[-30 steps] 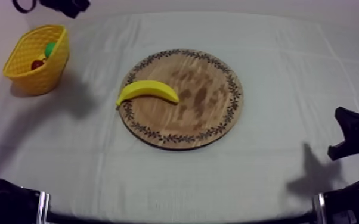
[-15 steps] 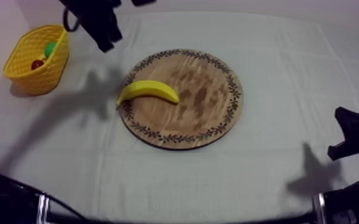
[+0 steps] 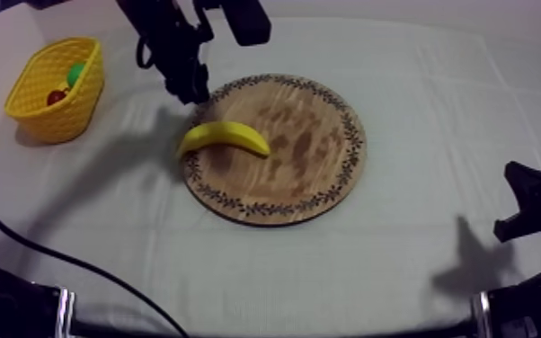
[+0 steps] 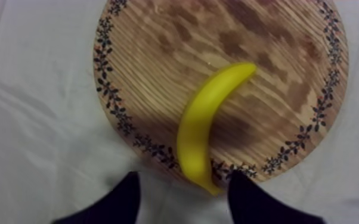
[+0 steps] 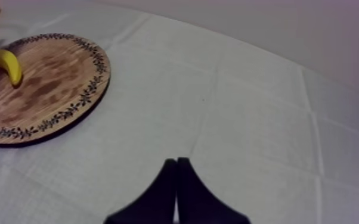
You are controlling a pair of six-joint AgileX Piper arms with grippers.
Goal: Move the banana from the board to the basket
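The yellow banana [image 3: 225,137] lies on the left part of the round wooden board [image 3: 314,157], one end over the patterned rim. My left gripper [image 3: 189,88] hangs above the board's upper left edge, just behind the banana. In the left wrist view its two black fingers [image 4: 119,199] stand apart on either side of the banana's [image 4: 209,125] near end, with nothing between them, so my left gripper [image 4: 185,201] is open. The yellow basket [image 3: 24,85] stands at the far left. My right gripper [image 5: 177,190] is shut, low over bare cloth.
Inside the basket lie a small red fruit [image 3: 56,95] and a green item [image 3: 75,74]. My right arm [image 3: 533,202] rests at the right edge of the table. In the right wrist view the board [image 5: 50,89] and the banana [image 5: 3,62] lie well beyond the gripper.
My left arm has come in from the upper left and moved down and right to the board's edge by the banana. Its fingers have opened. The banana and right arm have not moved.
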